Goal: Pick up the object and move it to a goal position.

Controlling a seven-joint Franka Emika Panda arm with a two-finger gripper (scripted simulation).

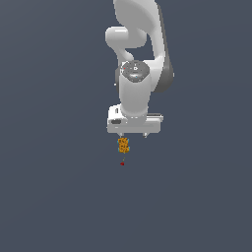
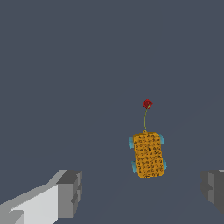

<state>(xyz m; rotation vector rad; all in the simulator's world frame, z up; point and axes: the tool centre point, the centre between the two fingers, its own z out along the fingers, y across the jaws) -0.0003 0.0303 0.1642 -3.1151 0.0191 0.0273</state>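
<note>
The object (image 1: 123, 145) is a small orange-yellow, mottled oblong lying on the dark grey floor, just below my white gripper (image 1: 133, 135), under the finger on the exterior view's left. In the wrist view the object (image 2: 148, 154) shows bluish bits at its corners and lies beyond the gap between my fingers. My gripper (image 2: 141, 189) is open wide, with one grey fingertip (image 2: 70, 192) far from the other (image 2: 213, 187) and nothing held between them.
A tiny red ball (image 2: 147, 103) sits at the end of a thin stalk that rises from the object's end; the same red ball (image 1: 122, 163) appears below the object in the exterior view. All around is plain dark grey floor (image 1: 54, 197).
</note>
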